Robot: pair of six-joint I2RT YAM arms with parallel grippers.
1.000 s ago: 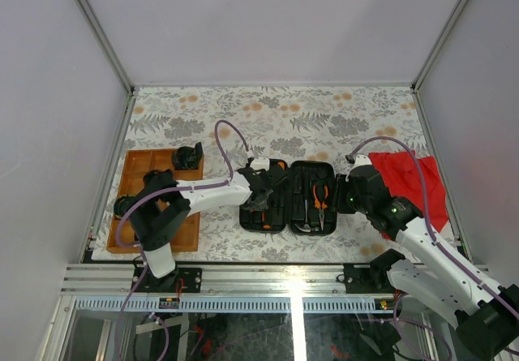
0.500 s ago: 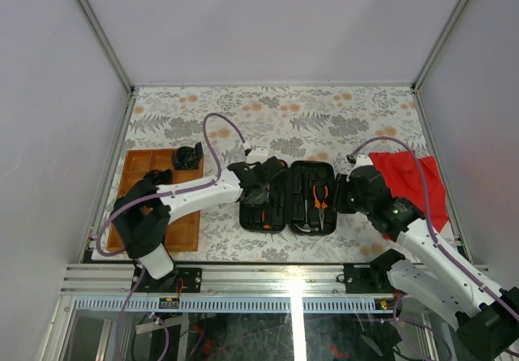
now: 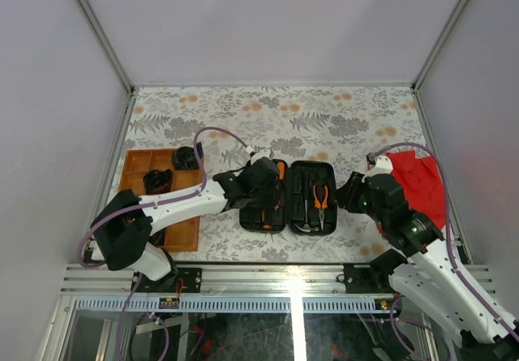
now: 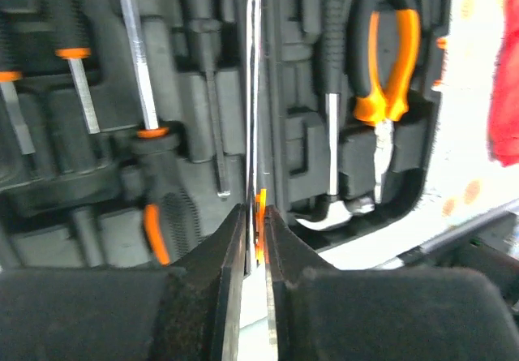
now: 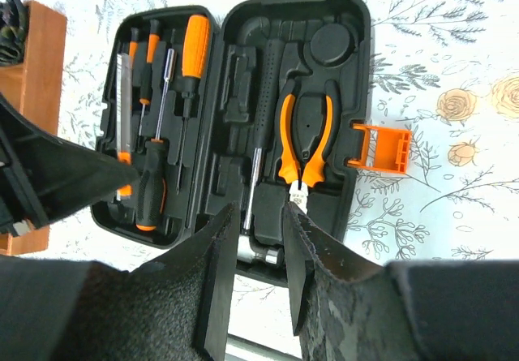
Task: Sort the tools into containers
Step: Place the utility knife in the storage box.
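Orange shows between the pads of your left gripper (image 4: 255, 215): its fingers have just pinched nearly shut on a long, flat silver tool over the left half of the case (image 3: 328, 166), so a lift looks next. Your right gripper (image 5: 258, 211) hangs part open and empty, drawn slightly back at the case's right edge. Screwdrivers (image 4: 166, 199) crowd the pick, so go straight up. The tray (image 3: 134, 166) lies well apart to the left, with open table (image 3: 284, 118) between.
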